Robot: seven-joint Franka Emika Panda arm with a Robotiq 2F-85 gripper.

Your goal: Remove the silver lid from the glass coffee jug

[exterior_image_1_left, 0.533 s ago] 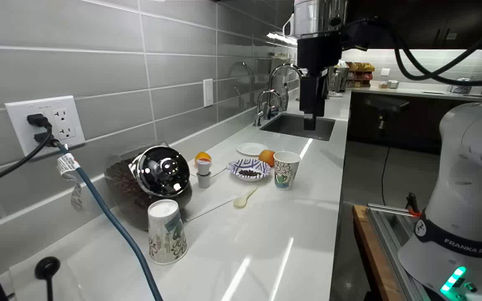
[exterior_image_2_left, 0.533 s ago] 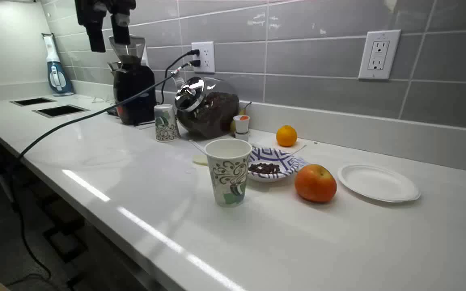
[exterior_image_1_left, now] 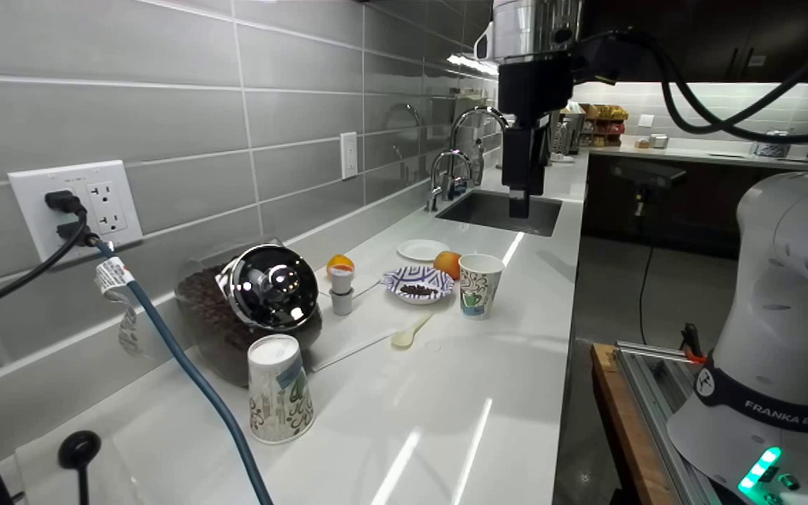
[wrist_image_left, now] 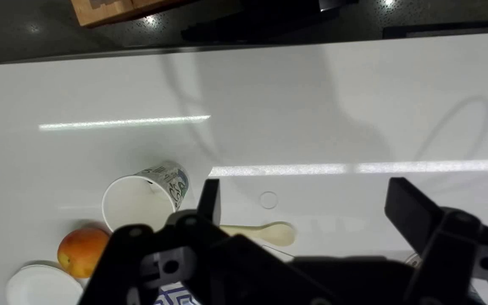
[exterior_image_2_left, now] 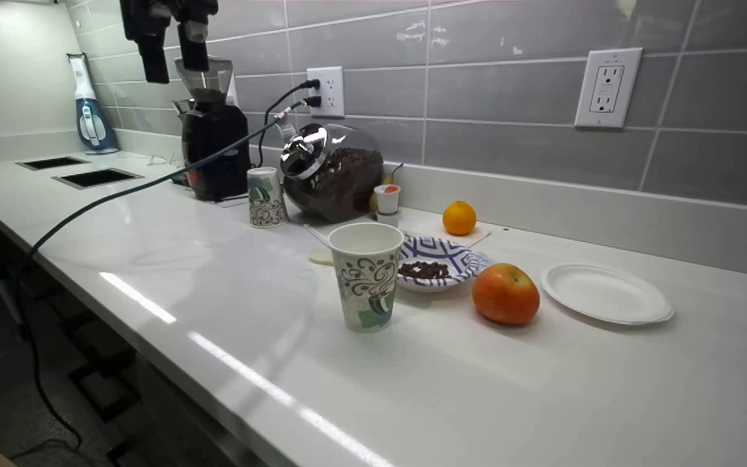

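Note:
The glass coffee jug [exterior_image_1_left: 211,326], dark with beans inside, rests on the counter against the tiled wall, its mouth facing sideways and upward. It also shows in an exterior view [exterior_image_2_left: 351,181]. The shiny silver lid [exterior_image_1_left: 279,286] sits on the jug's mouth and shows in both exterior views [exterior_image_2_left: 304,152]. In the wrist view the jug and lid cannot be made out clearly. My gripper [wrist_image_left: 305,192] is open and empty, pointing down high above the counter. In the exterior views the gripper [exterior_image_1_left: 520,207] [exterior_image_2_left: 176,72] is well apart from the jug and lid.
An upside-down patterned cup [exterior_image_1_left: 280,393] stands before the jug; a blue cable [exterior_image_1_left: 193,372] hangs nearby. An upright cup [exterior_image_2_left: 366,279], patterned bowl [exterior_image_2_left: 441,256], apple-like fruit [exterior_image_2_left: 506,294], plate [exterior_image_2_left: 607,294], orange [exterior_image_2_left: 459,218], stacked small cups [exterior_image_2_left: 387,200] and spoon [wrist_image_left: 278,234] lie around.

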